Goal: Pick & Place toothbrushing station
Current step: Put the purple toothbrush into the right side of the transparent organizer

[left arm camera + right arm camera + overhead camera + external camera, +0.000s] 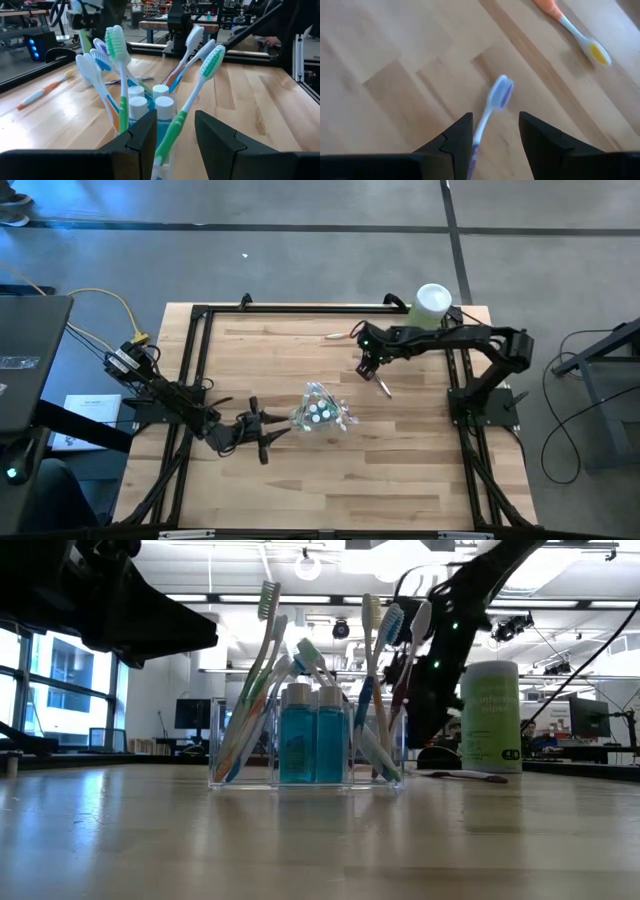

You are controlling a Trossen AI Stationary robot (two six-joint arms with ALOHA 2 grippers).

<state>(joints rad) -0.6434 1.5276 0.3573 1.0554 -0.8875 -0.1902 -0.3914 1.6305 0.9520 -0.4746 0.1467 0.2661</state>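
Observation:
The toothbrushing station (pixel 318 412), a clear cup of pastel toothbrushes and small blue white-capped tubes (pixel 310 745), stands upright on its base at the table's middle. My left gripper (pixel 272 428) lies level just left of it and is open. In the left wrist view the cup (pixel 150 120) is right in front of the fingertips (pixel 175 142), and a green brush handle shows in the gap. Whether a finger touches the cup does not show. My right gripper (pixel 372 368) points steeply down, open, over a loose purple-and-white toothbrush (pixel 497 95) lying flat on the wood.
An orange-and-white toothbrush (pixel 335 336) lies near the far edge. A tall pale-green canister with a white lid (pixel 432 305) stands at the far right corner. A black frame (pixel 200 315) runs along the table's edges. Bare wood fills the near half.

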